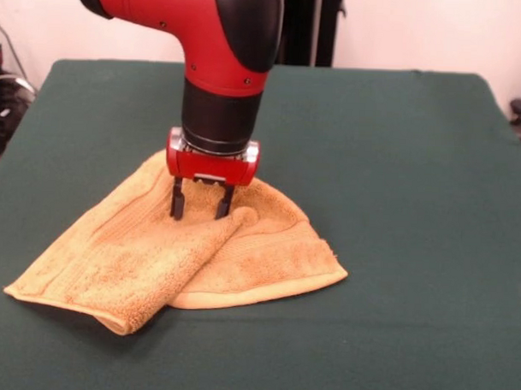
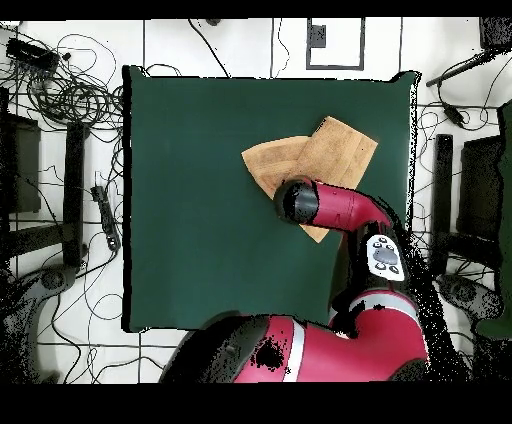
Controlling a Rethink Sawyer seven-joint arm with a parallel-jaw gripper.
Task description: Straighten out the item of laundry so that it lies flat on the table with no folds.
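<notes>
1. Towel (image 1: 147, 259): yellow-orange, folded over itself, lay on the green table (image 1: 398, 166).
2. Gripper (image 1: 200, 212): fingers spread apart, tips pressed onto the towel's fold, nothing clasped.

The towel (image 1: 155, 260) is nubby, matt terry cloth (smoother along its hems); the counter (image 1: 414, 209) wears flat matt cloth; the arm (image 1: 206, 30) shell looks glossy plastic.
</notes>
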